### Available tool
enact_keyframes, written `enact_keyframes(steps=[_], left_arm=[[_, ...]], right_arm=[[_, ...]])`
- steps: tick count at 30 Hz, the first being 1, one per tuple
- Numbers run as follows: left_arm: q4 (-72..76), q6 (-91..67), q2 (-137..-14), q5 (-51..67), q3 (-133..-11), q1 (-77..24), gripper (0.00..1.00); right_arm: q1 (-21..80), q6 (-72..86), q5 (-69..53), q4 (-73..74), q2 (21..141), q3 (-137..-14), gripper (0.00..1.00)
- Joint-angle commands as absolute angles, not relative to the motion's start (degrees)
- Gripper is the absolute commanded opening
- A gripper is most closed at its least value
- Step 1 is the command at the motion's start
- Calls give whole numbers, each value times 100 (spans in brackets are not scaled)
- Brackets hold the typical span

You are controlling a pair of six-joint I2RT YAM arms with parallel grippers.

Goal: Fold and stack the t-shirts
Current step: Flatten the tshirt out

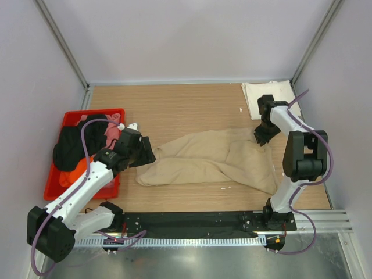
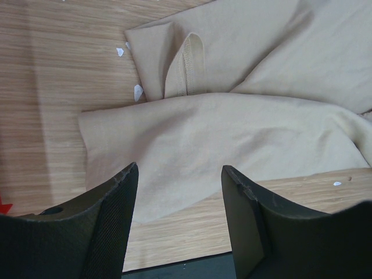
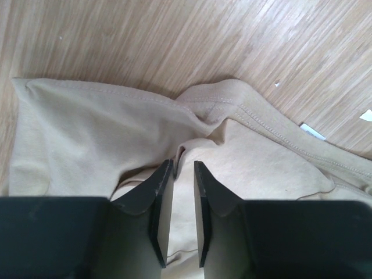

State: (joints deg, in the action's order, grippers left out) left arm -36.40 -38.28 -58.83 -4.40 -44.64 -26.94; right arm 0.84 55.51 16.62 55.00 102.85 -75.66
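A tan t-shirt (image 1: pixel 209 160) lies crumpled and spread across the middle of the wooden table. My left gripper (image 1: pixel 142 152) hovers over its left end, open, with cloth (image 2: pixel 221 133) and bare wood showing between the fingers (image 2: pixel 116 209). My right gripper (image 1: pixel 261 136) is down on the shirt's upper right part. Its jaws stand narrow, not yet closed, at a raised ridge of tan cloth (image 3: pixel 87 133) beside the stitched collar. A cream-white t-shirt (image 1: pixel 267 96) lies folded at the back right corner. Black (image 1: pixel 70 148), pink (image 1: pixel 110 132) and orange (image 1: pixel 70 177) t-shirts are heaped in the bin.
A red plastic bin (image 1: pixel 70 119) stands at the left edge of the table, just behind my left arm. A black rail (image 1: pixel 192 221) carrying both arm bases runs along the near edge. Pale walls enclose the table on three sides. Small white flecks (image 2: pixel 138 91) dot the wood.
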Motion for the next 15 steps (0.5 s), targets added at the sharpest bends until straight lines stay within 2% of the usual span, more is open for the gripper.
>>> enact_keyframes(steps=[1,8,9,10,11,15], left_arm=[[-3524,-3735,-5836,-387,-4632,-2698,61],[-3559,-3841,-5695,-404,-4518,-2698,61],[-3568,-3841,-5704,-404,-4535,-2698,61],[-3568,-3841,-5704,-404,-4526,-2698,61],[-3568,-3841,-5713,-404,-4526,-2698,61],[-3665,-3771,-5818,-501,-4649,-2698,61]], right_arm=[[79,5660,1794,5450,9967,-7375,27],[70,5696,1775,5335,9915,-7163,26],[79,5695,1793,5309,9897,-7154,21],[70,5687,1845,5300,9862,-7154,9],[70,5678,1950,5326,9818,-7172,1],[70,5538,2328,5467,9564,-7294,1]])
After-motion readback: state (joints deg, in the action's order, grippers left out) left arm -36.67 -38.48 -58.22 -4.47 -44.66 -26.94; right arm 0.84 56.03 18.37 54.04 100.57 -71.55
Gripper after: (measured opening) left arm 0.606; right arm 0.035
